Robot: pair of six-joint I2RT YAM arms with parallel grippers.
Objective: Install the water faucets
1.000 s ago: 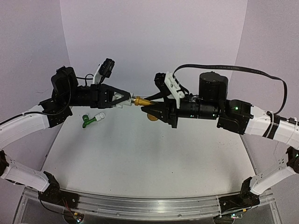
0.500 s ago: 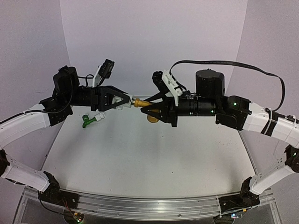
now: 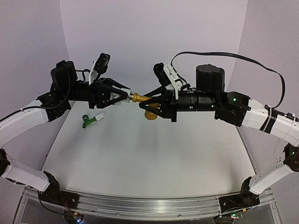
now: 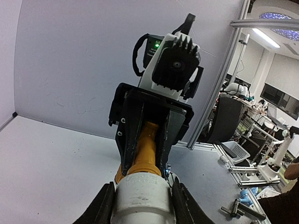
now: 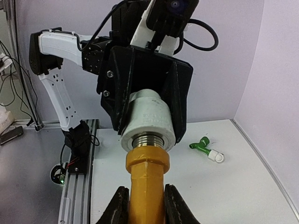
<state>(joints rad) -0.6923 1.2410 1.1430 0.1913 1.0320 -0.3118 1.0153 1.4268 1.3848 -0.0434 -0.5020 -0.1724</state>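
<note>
My left gripper (image 3: pixel 125 96) is shut on a white pipe fitting (image 3: pixel 128 95), held in the air over the back of the table. My right gripper (image 3: pixel 145 100) is shut on the yellow-gold faucet (image 3: pixel 140 98), whose metal threads sit partly inside the fitting (image 5: pixel 150 120). The faucet's body (image 5: pixel 147 186) runs between my right fingers; in the left wrist view it (image 4: pixel 145 151) shows beyond the fitting (image 4: pixel 142 198). The green faucet (image 3: pixel 88 121), with a white fitting on its end, lies on the table at the back left, also in the right wrist view (image 5: pixel 202 145).
The grey table (image 3: pixel 149 158) is walled by pale panels at the back and sides. A metal rail (image 3: pixel 140 205) runs along the near edge. A black cable (image 3: pixel 252 70) arcs over the right arm.
Both grippers have risen slightly and stayed joined at the faucet and fitting. The right wrist has rotated, turning the yellow-gold faucet against the fitting.
</note>
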